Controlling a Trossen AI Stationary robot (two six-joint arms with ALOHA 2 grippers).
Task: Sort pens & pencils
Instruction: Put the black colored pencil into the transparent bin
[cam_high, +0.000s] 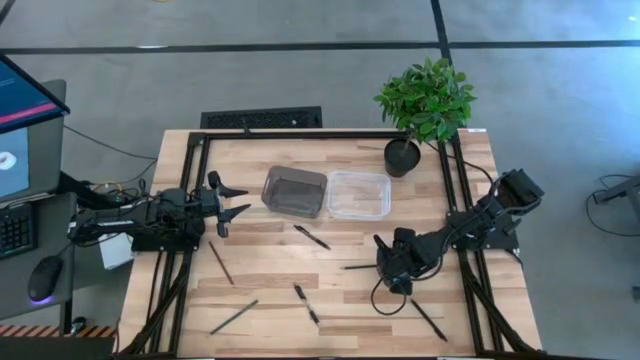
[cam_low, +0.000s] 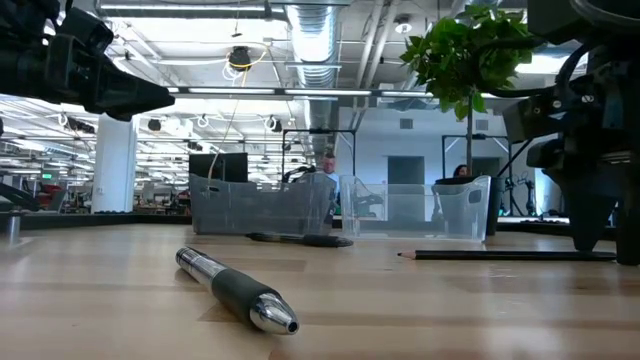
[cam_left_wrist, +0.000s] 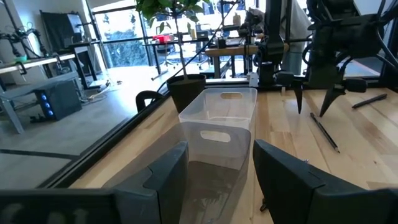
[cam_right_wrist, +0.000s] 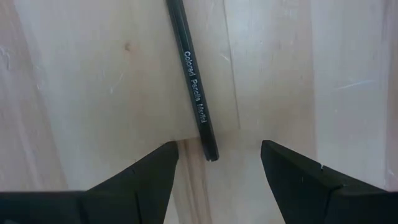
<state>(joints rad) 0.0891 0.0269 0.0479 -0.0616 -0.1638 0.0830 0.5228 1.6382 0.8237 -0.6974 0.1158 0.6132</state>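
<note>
My right gripper is open and points down over the end of a dark pencil lying flat on the table; its fingers stand on either side of that end without touching it. In the low view the same pencil lies beside the right gripper. Other pencils and two black pens lie flat on the wood. My left gripper hangs open at the table's left, facing the grey tray.
A clear tray stands right of the grey tray, and a potted plant stands at the far right corner. A black frame runs round the table's edges. One pen lies close to the low camera. Bare wood lies between the scattered sticks.
</note>
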